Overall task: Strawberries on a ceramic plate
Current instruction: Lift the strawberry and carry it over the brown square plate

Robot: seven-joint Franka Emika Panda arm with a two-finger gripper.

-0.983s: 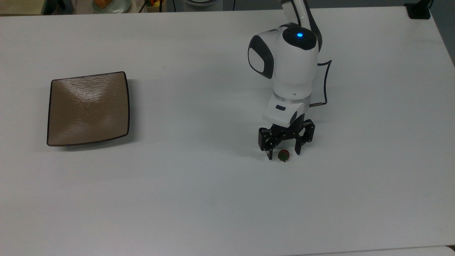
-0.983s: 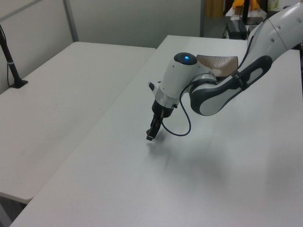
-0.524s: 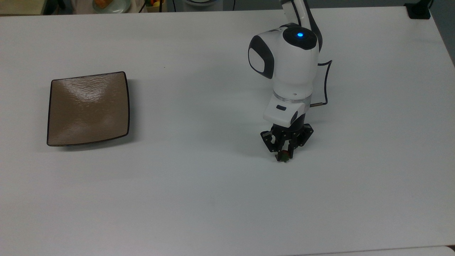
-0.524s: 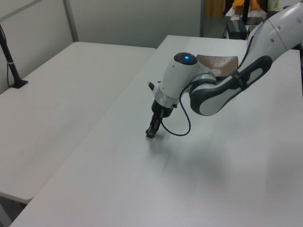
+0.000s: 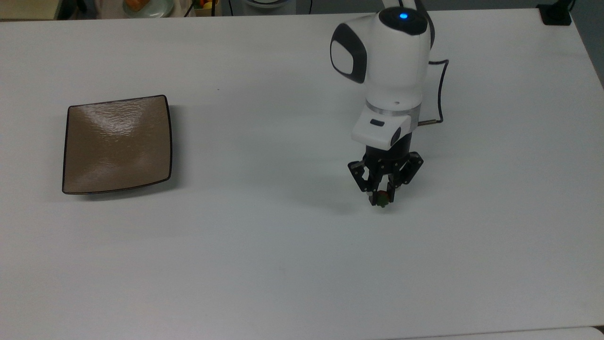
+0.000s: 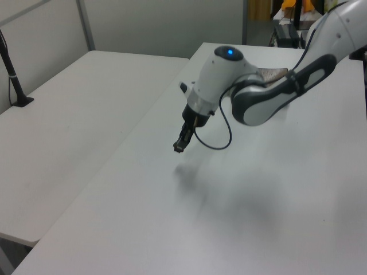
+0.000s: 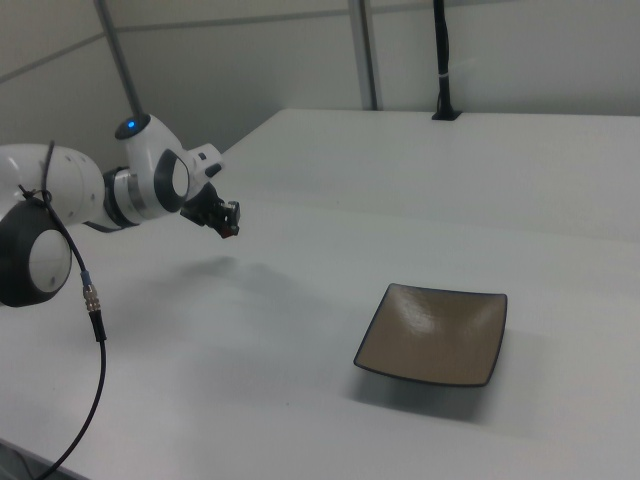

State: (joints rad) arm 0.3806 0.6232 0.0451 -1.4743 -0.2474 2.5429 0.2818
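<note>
My gripper [image 5: 381, 198] is shut on the tiny dark red strawberry [image 5: 381, 199] with its green cap, and holds it a little above the white table. Its shadow lies on the table below the gripper [image 6: 179, 145] in the left view. In the right view the gripper [image 7: 230, 226] hangs at the right view's left, well apart from the plate. The square tan-brown ceramic plate [image 5: 117, 144] with a thin dark rim lies bare at the top view's left, and the same plate [image 7: 433, 334] sits low and right of centre in the right view.
A black cable [image 5: 436, 94] loops off the wrist. A pale round dish with orange food [image 5: 144, 6] stands beyond the table's far edge. A black post base [image 5: 556, 13] sits at the top view's far right corner. Open white tabletop [image 5: 264, 141] stretches between gripper and plate.
The gripper went from open around the strawberry to shut on it, then rose off the table with the berry. The plate has not moved.
</note>
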